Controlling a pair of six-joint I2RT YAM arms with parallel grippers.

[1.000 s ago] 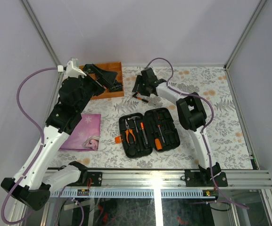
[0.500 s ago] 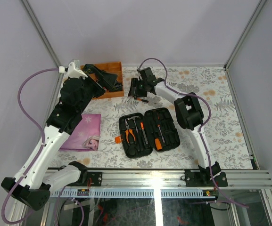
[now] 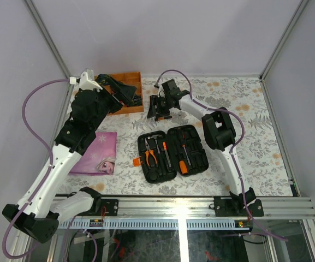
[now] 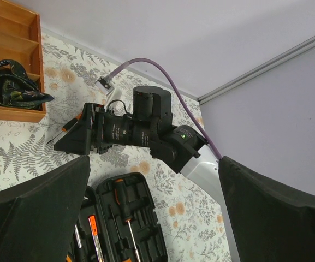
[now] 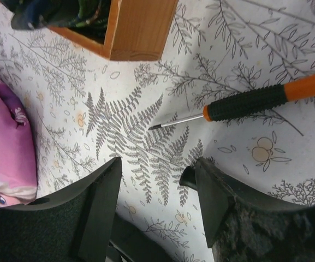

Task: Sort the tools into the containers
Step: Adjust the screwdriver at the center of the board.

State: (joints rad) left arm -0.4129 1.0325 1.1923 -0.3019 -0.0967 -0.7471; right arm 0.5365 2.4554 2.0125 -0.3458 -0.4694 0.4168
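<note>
- The right gripper had its jaws partly open with nothing in them, low over the floral table.
- A black-and-orange screwdriver lay flat just beyond them, right of the wooden tray and far of the open tool case.
- The left gripper gaped wide and empty by the tray.

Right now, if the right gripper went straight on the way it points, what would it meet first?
Most likely the flowered tablecloth, just short of the tip of the screwdriver. The right gripper tilts downward with its jaws open. Depth is unclear, so it might brush that tip.
</note>
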